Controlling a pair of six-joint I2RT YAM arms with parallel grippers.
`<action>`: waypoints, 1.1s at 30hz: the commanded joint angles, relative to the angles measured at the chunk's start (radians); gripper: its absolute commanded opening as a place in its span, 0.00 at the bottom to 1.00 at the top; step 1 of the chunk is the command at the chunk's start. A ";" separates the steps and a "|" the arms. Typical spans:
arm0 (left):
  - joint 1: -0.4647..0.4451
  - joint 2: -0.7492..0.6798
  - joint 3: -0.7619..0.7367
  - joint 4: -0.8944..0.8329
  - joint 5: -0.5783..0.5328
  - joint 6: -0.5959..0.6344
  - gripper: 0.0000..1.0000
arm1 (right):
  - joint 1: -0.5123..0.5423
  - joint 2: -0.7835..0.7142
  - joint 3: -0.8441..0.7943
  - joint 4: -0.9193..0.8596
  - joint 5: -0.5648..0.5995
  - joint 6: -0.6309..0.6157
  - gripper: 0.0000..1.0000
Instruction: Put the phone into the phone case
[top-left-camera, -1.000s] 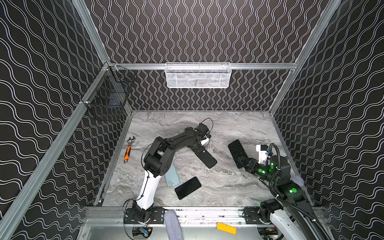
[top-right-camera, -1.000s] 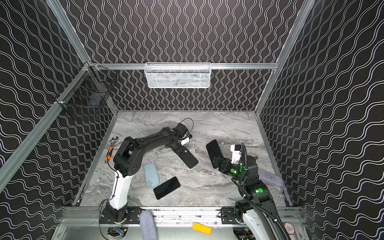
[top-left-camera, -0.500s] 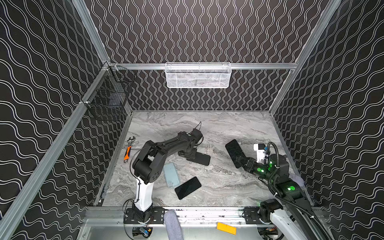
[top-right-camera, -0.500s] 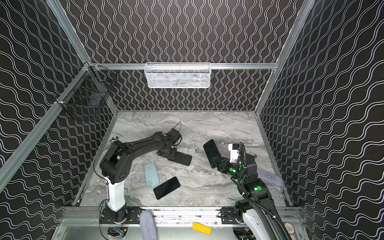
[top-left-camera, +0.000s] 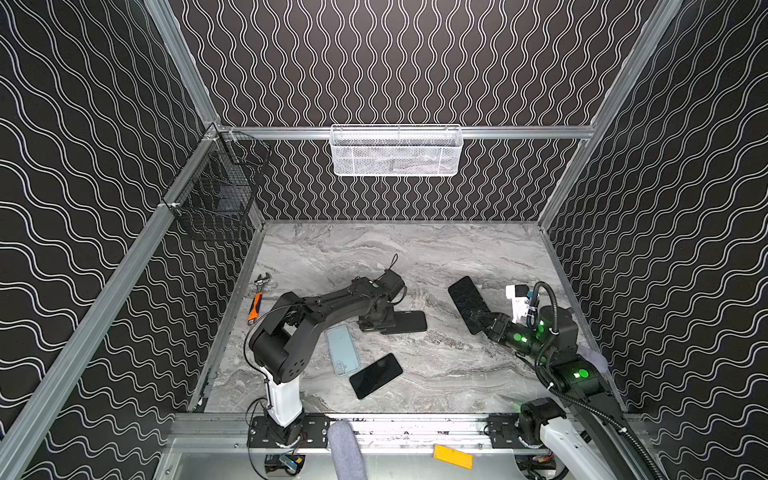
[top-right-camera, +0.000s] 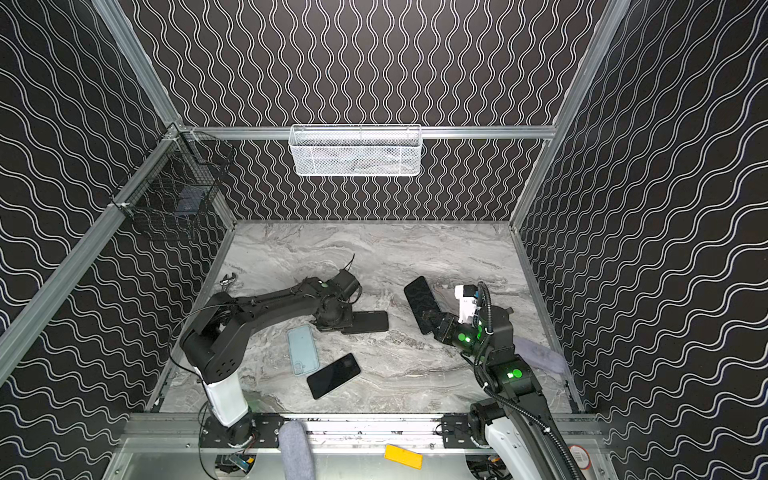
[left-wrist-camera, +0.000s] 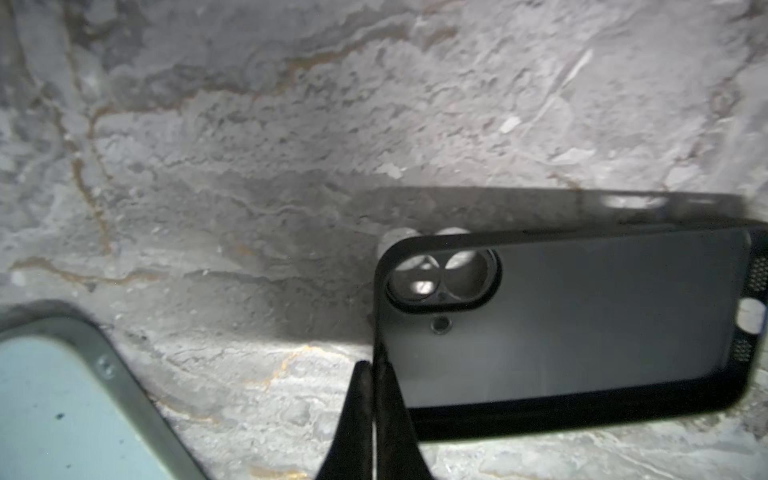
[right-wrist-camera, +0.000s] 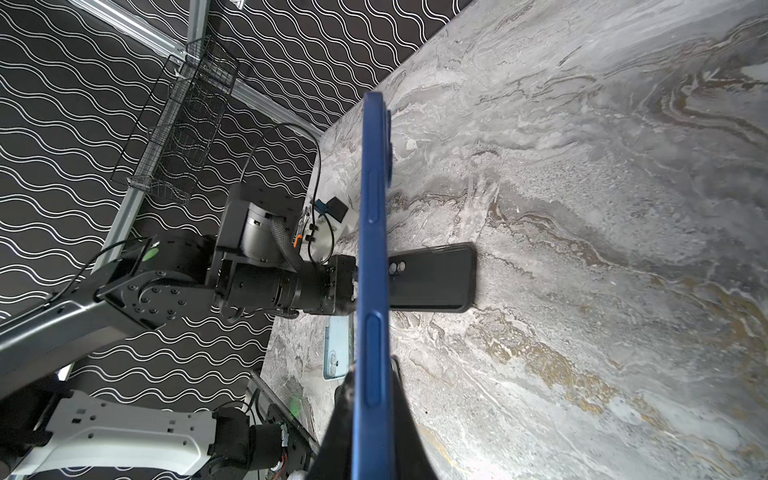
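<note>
A black phone case (top-left-camera: 409, 322) (top-right-camera: 368, 322) lies low on the marble table, open side up. Its camera cut-out end is toward my left gripper (top-left-camera: 385, 326) (top-right-camera: 345, 326). In the left wrist view that gripper (left-wrist-camera: 374, 374) is shut on the case's (left-wrist-camera: 561, 324) end wall. My right gripper (top-left-camera: 478, 322) (top-right-camera: 433, 322) is shut on the lower end of a blue phone (top-left-camera: 466, 301) (top-right-camera: 420, 301). The phone is lifted and tilted, dark screen up, to the right of the case. The right wrist view shows the phone (right-wrist-camera: 374, 249) edge-on between the fingers (right-wrist-camera: 372, 386), with the case (right-wrist-camera: 432, 282) beyond it.
A light-blue case (top-left-camera: 341, 349) (top-right-camera: 302, 349) and a second dark phone (top-left-camera: 376, 375) (top-right-camera: 333, 375) lie in front of the left gripper. An orange-handled wrench (top-left-camera: 257, 299) lies by the left wall. A white basket (top-left-camera: 395, 151) and a black wire basket (top-left-camera: 216, 199) hang on the walls.
My left arm has swung the black case toward me and left and lowered it from a slant to nearly flat. My right gripper has carried the phone slightly left and back.
</note>
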 joint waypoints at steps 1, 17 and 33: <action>-0.003 -0.008 -0.004 0.043 0.010 -0.044 0.00 | 0.001 0.002 0.016 0.066 -0.009 -0.009 0.00; -0.015 0.015 0.009 0.049 -0.003 0.035 0.00 | 0.002 0.009 0.045 0.054 -0.003 -0.008 0.00; -0.016 -0.003 -0.037 0.080 0.016 0.115 0.08 | 0.001 0.010 0.054 0.048 0.003 0.004 0.00</action>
